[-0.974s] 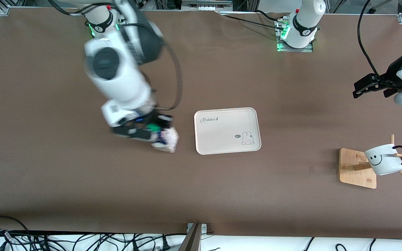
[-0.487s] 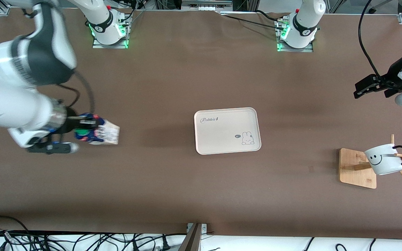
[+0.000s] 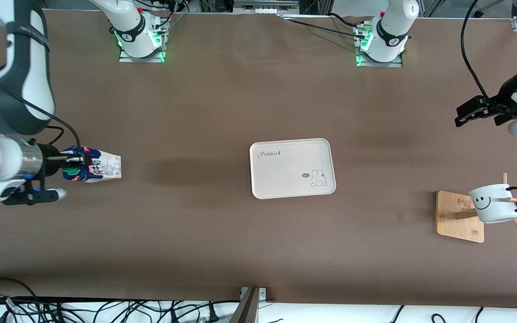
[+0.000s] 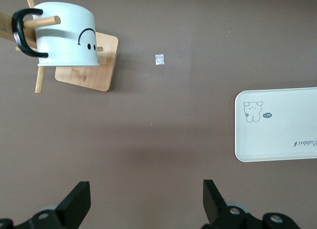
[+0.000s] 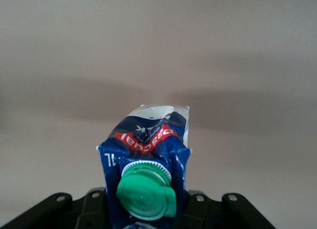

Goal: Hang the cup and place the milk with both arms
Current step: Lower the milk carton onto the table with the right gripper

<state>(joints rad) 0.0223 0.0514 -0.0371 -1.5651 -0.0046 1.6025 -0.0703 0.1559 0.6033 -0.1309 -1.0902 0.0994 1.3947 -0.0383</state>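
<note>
The milk [image 3: 92, 168], a blue and white carton with a green cap, is gripped by my right gripper [image 3: 75, 165] at its capped top and held upright in the air over the right arm's end of the table. The right wrist view shows the carton [image 5: 148, 149] between the jaws with its green cap [image 5: 147, 194] facing the camera. The cup [image 3: 495, 205], a white mug with a smiley face, hangs by its black handle on a peg of the wooden rack [image 3: 460, 216]; it also shows in the left wrist view [image 4: 67, 34]. My left gripper [image 3: 465, 115] is open and empty above the table, its fingertips [image 4: 79, 199] wide apart.
A cream tray [image 3: 291, 168] with a rabbit drawing lies at the table's middle; its corner shows in the left wrist view [image 4: 277, 124]. A small scrap [image 4: 159, 59] lies on the table beside the rack. Cables run along the table's front edge.
My right arm has swung the milk away from beside the tray toward the right arm's end of the table. The left arm, the cup and the tray have not moved.
</note>
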